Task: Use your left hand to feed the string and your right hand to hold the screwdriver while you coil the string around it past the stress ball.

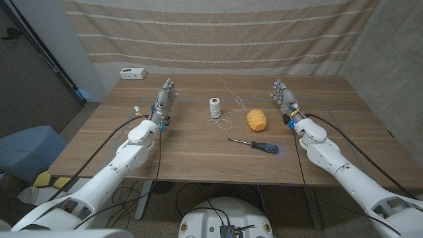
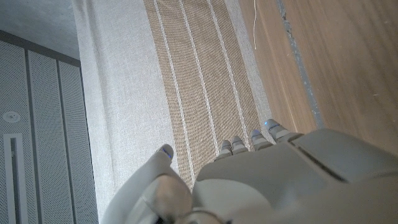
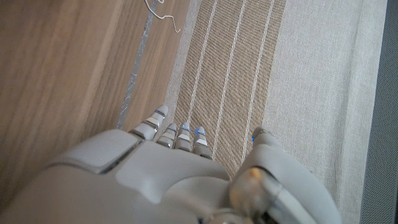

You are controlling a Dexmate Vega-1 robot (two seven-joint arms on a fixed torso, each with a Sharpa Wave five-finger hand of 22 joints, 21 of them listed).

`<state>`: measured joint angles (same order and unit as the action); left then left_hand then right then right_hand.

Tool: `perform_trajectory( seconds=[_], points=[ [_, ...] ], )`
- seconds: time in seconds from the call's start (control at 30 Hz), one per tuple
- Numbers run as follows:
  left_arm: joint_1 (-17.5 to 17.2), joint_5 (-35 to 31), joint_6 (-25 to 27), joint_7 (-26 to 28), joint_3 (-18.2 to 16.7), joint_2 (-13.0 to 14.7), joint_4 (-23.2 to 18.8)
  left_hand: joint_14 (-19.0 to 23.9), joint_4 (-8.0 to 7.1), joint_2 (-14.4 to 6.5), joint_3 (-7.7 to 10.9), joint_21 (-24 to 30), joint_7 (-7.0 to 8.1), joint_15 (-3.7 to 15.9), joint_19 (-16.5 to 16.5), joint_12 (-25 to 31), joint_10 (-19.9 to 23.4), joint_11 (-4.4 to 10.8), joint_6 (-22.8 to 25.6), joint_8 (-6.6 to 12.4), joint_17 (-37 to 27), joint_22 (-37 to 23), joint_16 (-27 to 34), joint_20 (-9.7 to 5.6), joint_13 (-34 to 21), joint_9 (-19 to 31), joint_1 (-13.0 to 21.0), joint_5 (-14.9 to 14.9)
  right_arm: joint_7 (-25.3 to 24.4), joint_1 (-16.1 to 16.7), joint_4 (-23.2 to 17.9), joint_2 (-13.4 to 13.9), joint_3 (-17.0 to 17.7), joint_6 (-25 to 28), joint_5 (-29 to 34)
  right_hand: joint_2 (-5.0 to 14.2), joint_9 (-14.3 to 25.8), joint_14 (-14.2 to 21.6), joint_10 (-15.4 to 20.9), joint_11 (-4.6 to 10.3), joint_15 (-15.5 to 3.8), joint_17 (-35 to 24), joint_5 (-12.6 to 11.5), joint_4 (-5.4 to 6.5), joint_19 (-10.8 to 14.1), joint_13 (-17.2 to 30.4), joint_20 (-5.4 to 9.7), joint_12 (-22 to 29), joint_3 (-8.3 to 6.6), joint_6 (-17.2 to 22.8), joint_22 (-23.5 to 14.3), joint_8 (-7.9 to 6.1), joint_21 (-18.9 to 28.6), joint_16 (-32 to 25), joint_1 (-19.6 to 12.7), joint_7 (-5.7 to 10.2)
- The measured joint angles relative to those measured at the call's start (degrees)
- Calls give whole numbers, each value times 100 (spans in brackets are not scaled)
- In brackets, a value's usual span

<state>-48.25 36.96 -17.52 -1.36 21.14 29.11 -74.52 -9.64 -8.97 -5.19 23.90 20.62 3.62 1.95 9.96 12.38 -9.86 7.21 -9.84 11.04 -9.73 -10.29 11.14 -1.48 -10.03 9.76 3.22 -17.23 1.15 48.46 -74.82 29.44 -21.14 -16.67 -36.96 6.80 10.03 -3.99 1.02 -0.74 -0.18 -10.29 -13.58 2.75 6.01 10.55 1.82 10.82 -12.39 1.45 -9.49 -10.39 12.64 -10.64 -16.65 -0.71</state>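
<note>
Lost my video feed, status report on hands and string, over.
Left robot hand and right robot hand open, holding nothing. String spool upright mid-table, screwdriver lying untouched. Yellow stress ball between them.

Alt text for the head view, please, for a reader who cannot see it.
Both robot hands wait apart on a wooden table, the left hand and right hand holding nothing, fingers pointing toward a striped curtain. Between them stand a spool of white string with loose string trailing, a yellow stress ball and, nearer the robot, a blue-handled screwdriver. A small white box sits at the far left corner.
</note>
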Motion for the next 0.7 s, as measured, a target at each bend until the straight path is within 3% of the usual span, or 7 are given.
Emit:
perform_trajectory(
  seconds=[0.1, 0.2, 0.27, 0.4, 0.43, 0.53, 0.7],
  points=[
    [-8, -76, -64, 76, -3, -5, -3, -30, 168, -71, 121, 41, 162, -120, -252, 115, 9, 71, 0, 41, 4, 0, 39, 310, -21, 0, 242, 15, -73, 34, -54, 27, 2, -9, 70, 29, 0, 146, 73, -73, 144, 0, 10, -166, 138, 0, -123, 26, -119, 108, -7, -43, 0, -44, -260, 23],
    [-13, -284, -100, 296, -3, -4, -16, 446, 532, -204, 297, 97, 287, -422, -667, 276, 292, -305, 55, 111, -18, -36, 117, 764, -65, 22, 649, 246, -133, 92, -183, 101, 3, -9, 110, 50, 19, 450, 280, -109, 398, 0, 146, -455, 397, 0, -487, 44, -255, 274, -39, -65, 25, -151, -570, 85],
    [-41, -434, -98, 461, 0, 43, -135, 834, 768, -247, 440, 123, 252, -505, -845, 357, 664, -472, 334, 111, -29, -53, 149, 942, -89, 26, 909, 407, -339, 129, -280, 160, 1, 27, 296, 59, 27, 626, 374, -167, 471, -16, 195, -553, 520, 0, -609, 85, -329, 348, -53, -65, 61, -188, -649, 143],
    [-41, -695, 9, 715, 0, 43, -135, 1353, 1114, -242, 629, 151, 196, -523, -1039, 432, 1091, -566, 687, 155, -53, -79, 202, 1071, -118, 26, 1263, 614, -339, 199, -450, 275, -24, 27, 296, 98, 27, 728, 431, -224, 519, -27, 236, -621, 578, 26, -667, 109, -349, 388, -53, -65, 61, -210, -698, 183],
    [-63, -868, 114, 871, 51, 179, -387, 1426, 1159, -226, 659, 151, 189, -517, -1048, 442, 1145, -561, 755, 155, -57, -79, 202, 1063, -131, 26, 1306, 639, -642, 242, -568, 350, -41, 222, 587, 101, 27, 749, 440, -215, 499, -27, 239, -639, 587, 26, -676, 109, -368, 388, -53, -65, 61, -210, -702, 183],
    [-64, -1100, 256, 1045, 100, 303, -592, 1509, 1264, -212, 694, 185, 179, -502, -1111, 442, 1221, -545, 821, 155, -57, -102, 202, 1082, -133, 26, 1378, 666, -859, 302, -729, 452, -64, 392, 809, 127, 26, 790, 462, -192, 518, -27, 239, -647, 587, 26, -676, 110, -376, 419, -53, -65, 61, -230, -728, 214],
    [-64, -1617, 620, 1338, 100, 303, -592, 1540, 1352, -183, 732, 207, 179, -472, -1170, 442, 1251, -514, 944, 155, -57, -105, 202, 1081, -133, 26, 1467, 687, -859, 447, -1116, 700, -102, 392, 809, 136, 26, 832, 483, -213, 501, -27, 239, -663, 587, 26, -676, 109, -391, 421, -53, -65, 61, -232, -796, 216]
  ],
)
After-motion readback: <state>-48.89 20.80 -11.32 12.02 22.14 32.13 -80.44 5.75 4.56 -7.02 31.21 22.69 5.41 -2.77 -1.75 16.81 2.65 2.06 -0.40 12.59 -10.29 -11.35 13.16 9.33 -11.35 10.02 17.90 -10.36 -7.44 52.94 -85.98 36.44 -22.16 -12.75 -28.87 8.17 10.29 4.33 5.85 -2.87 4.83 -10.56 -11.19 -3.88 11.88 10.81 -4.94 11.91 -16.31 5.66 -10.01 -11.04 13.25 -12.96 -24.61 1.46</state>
